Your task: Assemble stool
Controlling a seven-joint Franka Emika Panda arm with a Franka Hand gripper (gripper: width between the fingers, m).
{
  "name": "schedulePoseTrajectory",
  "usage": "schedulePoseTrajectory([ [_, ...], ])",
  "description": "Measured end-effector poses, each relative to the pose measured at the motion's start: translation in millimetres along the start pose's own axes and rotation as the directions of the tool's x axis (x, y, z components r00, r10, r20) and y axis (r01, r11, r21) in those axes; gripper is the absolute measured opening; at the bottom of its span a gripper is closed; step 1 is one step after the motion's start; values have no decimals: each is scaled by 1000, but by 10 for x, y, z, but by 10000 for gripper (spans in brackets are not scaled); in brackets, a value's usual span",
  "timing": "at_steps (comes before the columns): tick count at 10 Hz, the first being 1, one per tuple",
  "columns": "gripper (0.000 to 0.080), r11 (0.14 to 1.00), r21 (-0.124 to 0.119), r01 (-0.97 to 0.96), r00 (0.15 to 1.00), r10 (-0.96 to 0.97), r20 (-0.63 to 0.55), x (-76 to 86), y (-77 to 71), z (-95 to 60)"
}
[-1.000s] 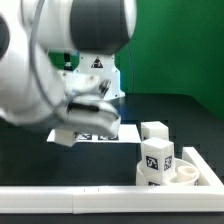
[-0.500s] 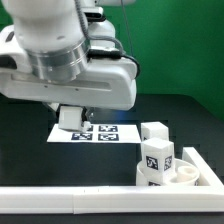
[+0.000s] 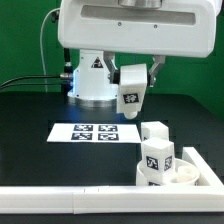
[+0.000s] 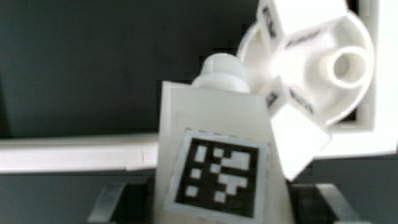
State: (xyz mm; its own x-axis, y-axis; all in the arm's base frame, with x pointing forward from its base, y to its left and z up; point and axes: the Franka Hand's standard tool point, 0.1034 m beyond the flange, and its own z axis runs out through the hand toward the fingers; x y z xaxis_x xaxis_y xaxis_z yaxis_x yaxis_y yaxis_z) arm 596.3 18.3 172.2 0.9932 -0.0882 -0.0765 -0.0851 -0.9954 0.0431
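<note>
Above front white rail, claw (image 3: 133,108) pinching tagged stool leg (image 3: 130,90), off table.

In my wrist view I see a white stool leg (image 4: 222,150) with a black-and-white square tag, held between the two dark fingers (image 4: 121,200) of the gripper (image 4: 217,195). Behind its tip is the round seat (image 4: 320,70) with a hole, and a white rail (image 4: 71,155) crosses the dark table (image 4: 89,60).
</note>
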Motion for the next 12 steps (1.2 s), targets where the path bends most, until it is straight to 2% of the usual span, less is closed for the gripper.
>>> schedulePoseTrajectory([
  [1, 323, 1000, 11, 1, 997, 0, -81, 15, -7, 14],
  [2, 323, 1000, 15, 5, 993, -4, -114, -4, -39, 27],
  [3, 323, 1000, -17, 11, 976, -14, -217, 45, -186, 15],
  [4, 323, 997, -48, 62, 950, -74, -303, -35, -460, 40],
  [5, 323, 995, -46, 89, 926, -100, -364, -113, -613, 123],
  [6, 323, 994, -34, 108, 892, -112, -438, -172, -787, 215],
  [7, 323, 993, 6, 120, 853, -100, -513, -211, -866, 279],
  [9, 323, 992, 30, 120, 829, -84, -552, -220, -897, 313],
  [11, 323, 992, 30, 124, 829, -87, -552, -220, -911, 331],
  [12, 323, 987, 12, 162, 824, -129, -552, -270, -1047, 417],
])
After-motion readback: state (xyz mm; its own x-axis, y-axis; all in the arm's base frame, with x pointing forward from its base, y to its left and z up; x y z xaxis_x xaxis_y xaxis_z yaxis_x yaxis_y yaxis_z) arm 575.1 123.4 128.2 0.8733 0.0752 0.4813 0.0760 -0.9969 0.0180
